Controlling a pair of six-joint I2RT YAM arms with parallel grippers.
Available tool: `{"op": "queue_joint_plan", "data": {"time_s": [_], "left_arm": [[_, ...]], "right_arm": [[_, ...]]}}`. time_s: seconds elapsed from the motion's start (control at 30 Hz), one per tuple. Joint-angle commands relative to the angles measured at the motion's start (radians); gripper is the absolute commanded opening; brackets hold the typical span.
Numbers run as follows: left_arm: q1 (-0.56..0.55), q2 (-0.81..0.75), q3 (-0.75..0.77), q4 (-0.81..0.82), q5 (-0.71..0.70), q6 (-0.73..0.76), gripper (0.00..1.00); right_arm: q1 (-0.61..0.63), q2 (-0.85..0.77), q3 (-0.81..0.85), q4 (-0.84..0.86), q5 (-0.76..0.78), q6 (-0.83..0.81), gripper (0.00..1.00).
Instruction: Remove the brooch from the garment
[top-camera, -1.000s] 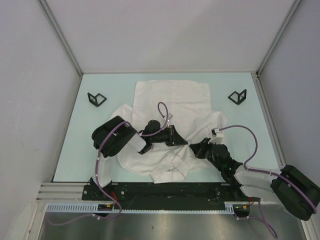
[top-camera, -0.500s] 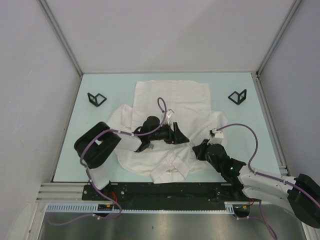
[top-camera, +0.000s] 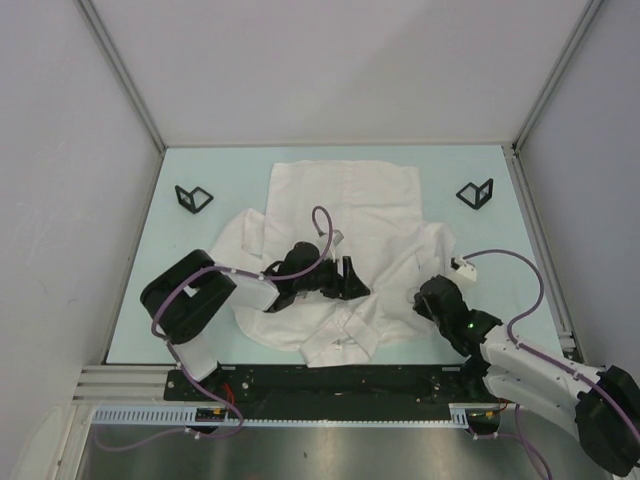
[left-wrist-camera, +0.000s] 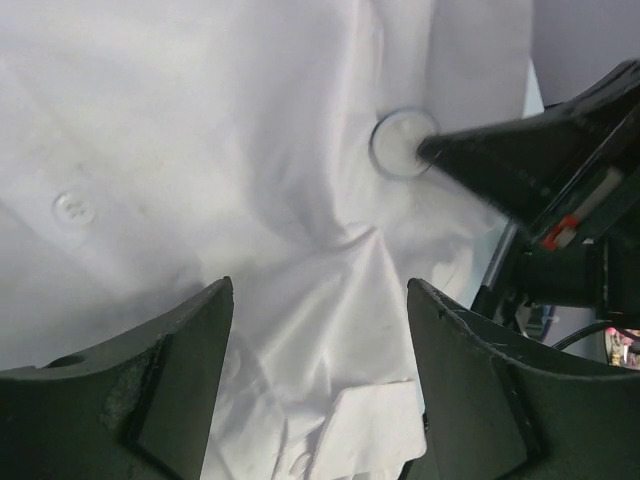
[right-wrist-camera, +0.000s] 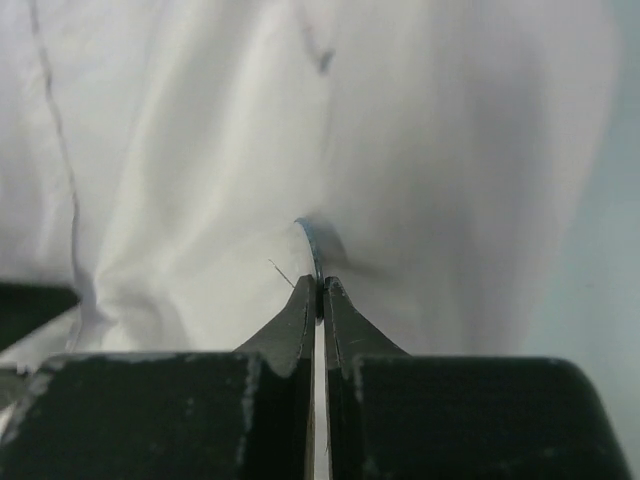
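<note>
The garment, a large white shirt, lies crumpled across the middle of the pale green table. The brooch is a small round pale disc that I see edge-on in the right wrist view, with a thin pin sticking out beside it. My right gripper is shut on the disc's edge, at the shirt's right side. My left gripper hovers open over a fabric fold near the shirt's middle, holding nothing.
Two small black triangular stands sit at the back, one on the left and one on the right. A shirt button shows left of the left gripper. White walls enclose the table on three sides.
The left gripper has let go of the fabric and now stands open. The right gripper, still shut on the brooch, has moved to the right, away from the left gripper.
</note>
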Motion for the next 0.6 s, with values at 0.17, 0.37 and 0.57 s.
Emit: {"op": "queue_joint_plan", "data": {"time_s": [0.17,0.37,0.57], "left_arm": [[-0.001,-0.231,-0.112,-0.035,-0.063,0.003,0.75],[-0.001,-0.547,-0.143,-0.223,-0.083,0.033,0.76],[0.005,-0.793,-0.055,-0.525,-0.125,0.107,0.83]], "right_arm": [[-0.096,0.019,0.121,-0.44,0.142,0.286,0.0],[-0.135,-0.071,0.153,-0.681,0.156,0.404,0.0],[-0.154,-0.269,0.147,-0.393,0.032,0.075,0.0]]}}
